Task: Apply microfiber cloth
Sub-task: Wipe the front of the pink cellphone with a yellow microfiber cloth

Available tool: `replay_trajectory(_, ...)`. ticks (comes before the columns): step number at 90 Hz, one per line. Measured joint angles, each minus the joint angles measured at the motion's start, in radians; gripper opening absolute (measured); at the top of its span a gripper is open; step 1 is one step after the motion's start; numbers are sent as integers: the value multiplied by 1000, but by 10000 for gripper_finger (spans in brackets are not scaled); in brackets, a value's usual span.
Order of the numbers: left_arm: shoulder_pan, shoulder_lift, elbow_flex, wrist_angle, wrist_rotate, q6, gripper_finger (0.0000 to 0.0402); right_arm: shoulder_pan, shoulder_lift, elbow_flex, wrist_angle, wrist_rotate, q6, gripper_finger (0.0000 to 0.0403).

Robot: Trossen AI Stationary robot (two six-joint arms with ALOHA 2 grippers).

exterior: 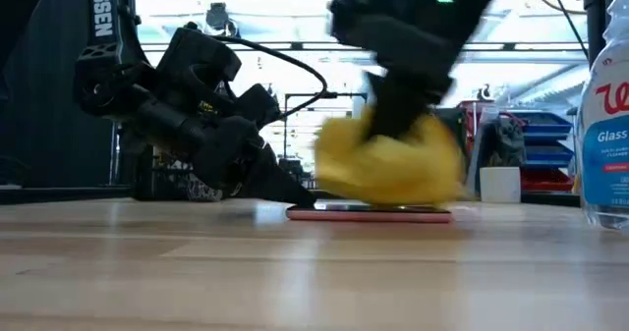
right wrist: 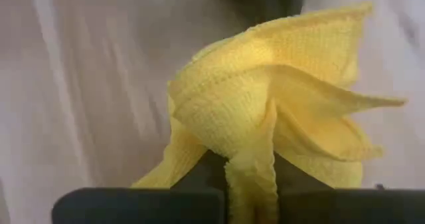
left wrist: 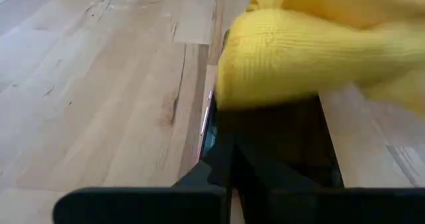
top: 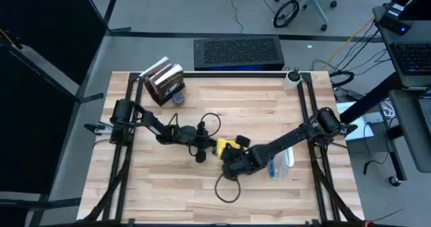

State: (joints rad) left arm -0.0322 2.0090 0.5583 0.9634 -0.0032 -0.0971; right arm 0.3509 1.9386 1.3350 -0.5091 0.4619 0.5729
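Nearest my wrist camera is the microfiber cloth (right wrist: 279, 117), bunched into a yellow wad and pinched between my fingers: my right gripper (top: 232, 161) is clamped on it, a fold running straight down through the jaws. In the overhead view I sit near the table's centre, with the cloth (top: 225, 147) showing at my eleven o'clock. At table height the wad (exterior: 393, 164) rests on the dark smartphone (exterior: 371, 211), which lies flat on the wooden table (exterior: 197, 262).

My left gripper (top: 201, 146) lies at the phone's nine o'clock end, its fingers (left wrist: 229, 174) low against that edge; I cannot tell whether they are closed.

The risks, as I judge them: my hold is on one fold only, so a hard drag could pull the cloth out. If the left brace is loose, the phone could skate off under my stroke. Wide sweeps toward three o'clock could knock the spray bottle (exterior: 604, 115) standing there.
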Motion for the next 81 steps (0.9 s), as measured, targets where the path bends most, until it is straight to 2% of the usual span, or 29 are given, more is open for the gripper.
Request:
replay_trajectory(13, 0, 0, 0, 0, 0, 0, 0, -69, 45, 2, 117, 0, -67, 9)
replay_trajectory(36, 0, 0, 0, 0, 4, 2, 0, -103, 91, -10, 45, -44, -60, 9)
replay_trajectory(55, 0, 0, 0, 0, 7, 3, 0, -69, 91, -14, -86, -46, -32, 9)
replay_trajectory(81, 0, 0, 0, -3, 10, 2, 0, -3, 69, -16, -373, -50, 57, 9)
